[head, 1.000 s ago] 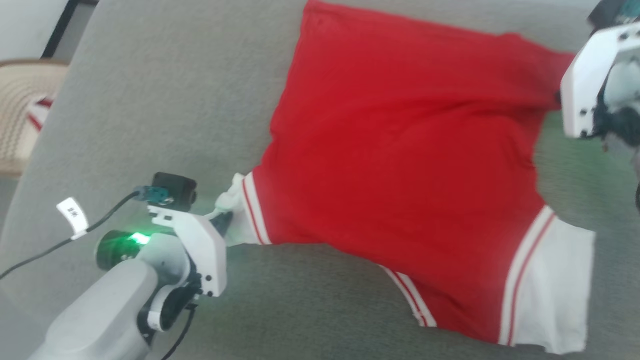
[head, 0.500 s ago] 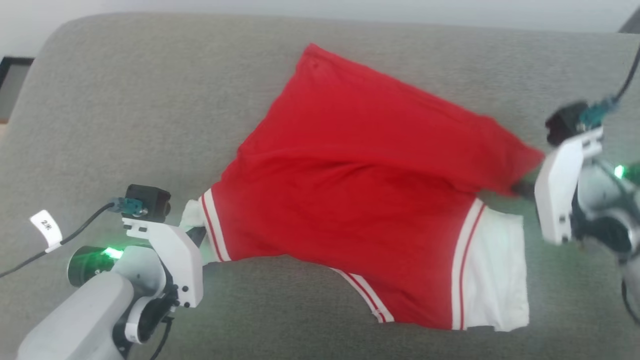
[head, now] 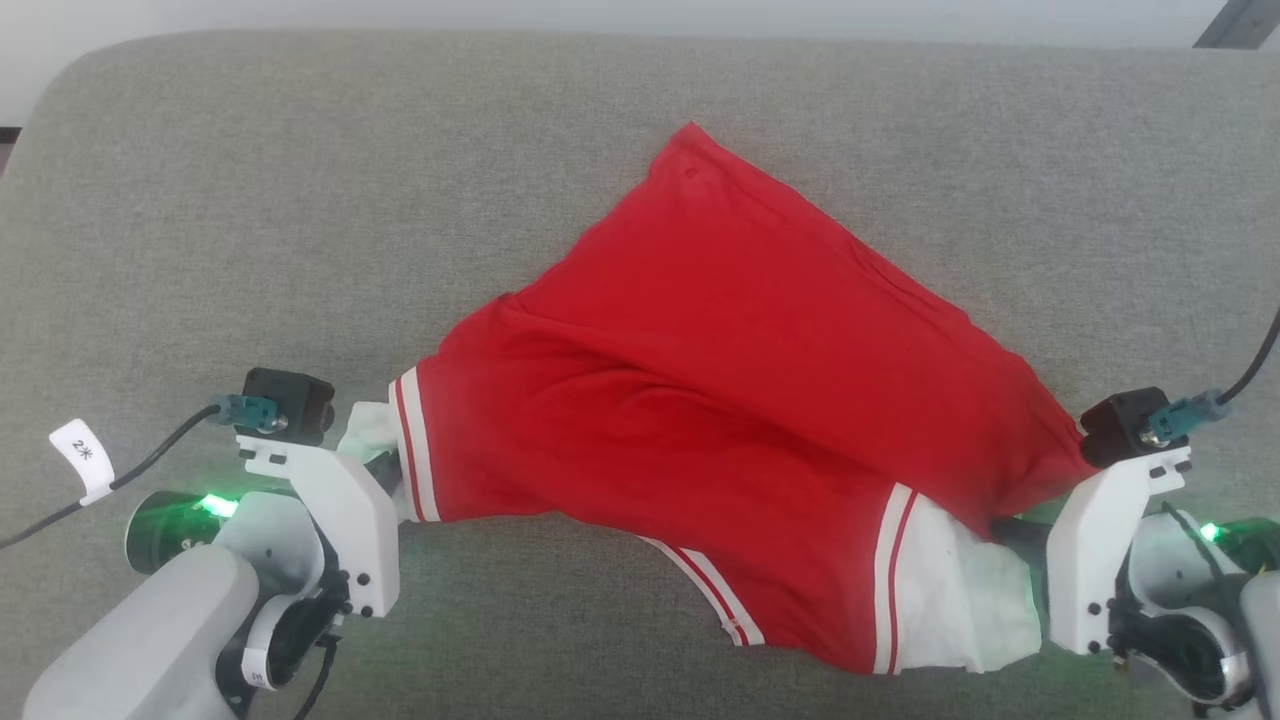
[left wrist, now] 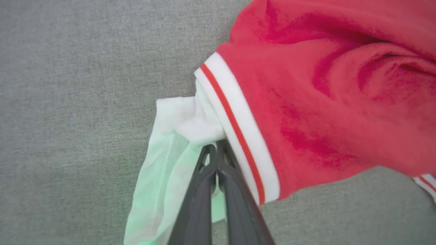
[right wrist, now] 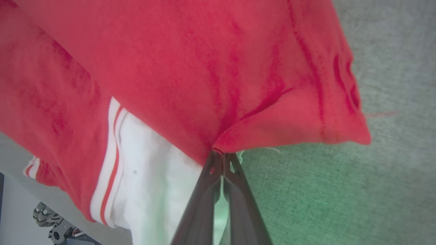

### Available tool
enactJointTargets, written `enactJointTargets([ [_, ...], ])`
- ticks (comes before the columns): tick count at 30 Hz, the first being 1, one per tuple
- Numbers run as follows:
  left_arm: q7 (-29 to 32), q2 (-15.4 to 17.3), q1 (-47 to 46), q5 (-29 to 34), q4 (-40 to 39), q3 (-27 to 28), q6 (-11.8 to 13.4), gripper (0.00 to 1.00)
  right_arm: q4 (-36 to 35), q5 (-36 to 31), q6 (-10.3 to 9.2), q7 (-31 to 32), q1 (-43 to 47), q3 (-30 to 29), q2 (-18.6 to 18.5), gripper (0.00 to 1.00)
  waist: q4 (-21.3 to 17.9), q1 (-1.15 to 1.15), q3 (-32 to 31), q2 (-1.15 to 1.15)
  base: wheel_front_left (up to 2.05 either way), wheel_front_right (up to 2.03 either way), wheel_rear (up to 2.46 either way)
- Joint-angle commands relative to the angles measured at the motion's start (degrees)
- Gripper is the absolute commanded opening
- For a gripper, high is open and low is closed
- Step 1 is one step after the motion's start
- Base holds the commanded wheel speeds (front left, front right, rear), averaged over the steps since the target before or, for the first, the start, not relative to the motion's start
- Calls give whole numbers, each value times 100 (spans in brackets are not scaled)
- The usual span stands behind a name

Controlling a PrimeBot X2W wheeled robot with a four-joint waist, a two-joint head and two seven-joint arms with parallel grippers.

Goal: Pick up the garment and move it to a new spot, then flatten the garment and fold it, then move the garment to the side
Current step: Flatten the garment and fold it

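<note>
The garment [head: 720,400] is bright red with white striped cuffs and lies rumpled on the grey sofa cushion [head: 300,200]. My left gripper [head: 385,472] sits at its left end. In the left wrist view the left gripper [left wrist: 216,148] is shut on the white cuff panel [left wrist: 184,119], beside the striped band. My right gripper [head: 1005,528] is at the garment's right end. In the right wrist view it [right wrist: 221,154] pinches a red fabric edge [right wrist: 272,129] that lies over the other white cuff [right wrist: 153,170]. The fabric between the two grippers sags in folds.
The grey cushion extends well beyond the garment at the back and left, with a pale wall [head: 600,12] behind its back edge. A dark bar [head: 1240,22] shows at the top right corner. Floor and a piece of machinery [right wrist: 51,221] lie past the cushion's edge.
The camera has swung, and the basket at the left has left the view. My right gripper has drawn the garment's red corner down toward the near edge, over the white cuff. The left grip is unchanged.
</note>
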Motion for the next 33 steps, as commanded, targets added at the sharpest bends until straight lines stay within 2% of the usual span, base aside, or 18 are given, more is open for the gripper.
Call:
enactJointTargets([
  [1, 7, 10, 6, -15, 7, 3, -2, 0, 138, -130, 0, -22, 173, 22, 151, 27, -1, 0, 9, 0, 0, 0, 0],
  [2, 7, 10, 6, -15, 7, 3, -2, 0, 138, -130, 0, -22, 173, 22, 151, 27, -1, 0, 9, 0, 0, 0, 0],
  [3, 9, 8, -2, -16, 12, 0, -9, 0, 159, -184, 0, -43, 186, -1, 212, 51, 0, 0, 7, 0, 0, 0, 0],
  [4, 7, 4, -7, -18, 19, -2, -16, 0, 166, -231, 0, -45, 197, -11, 252, 87, 0, 0, 2, 0, 0, 0, 0],
  [5, 5, 4, -9, -19, 24, -6, -14, 0, 153, -256, 0, -19, 197, -24, 281, 100, 0, 0, -5, 0, 0, 0, 0],
  [9, -1, 7, 11, -26, 32, -19, -18, 0, -82, -353, -4, -108, 155, -192, 246, 100, 9, 0, -48, 0, 0, 0, 0],
  [15, -15, 14, 100, -52, -10, -37, 5, 0, -838, -414, 1, -250, 34, -253, 214, 100, 51, 0, -124, 0, 0, 0, 0],
  [21, 3, -56, 64, -12, -72, -101, 11, 0, -1255, -519, 1, -570, -476, -46, 181, 100, 208, 0, -125, 0, 0, 0, 0],
  [26, 26, -170, -59, 64, -103, -188, -32, 0, -768, -545, 1, -958, -1291, 332, 164, 100, 420, 0, -49, 0, 0, 0, 0],
  [33, 41, -424, -301, 188, -50, -370, -151, 0, 517, -560, 1, -1496, -2628, 916, 52, 100, 833, 0, 99, 0, 0, 0, 0],
])
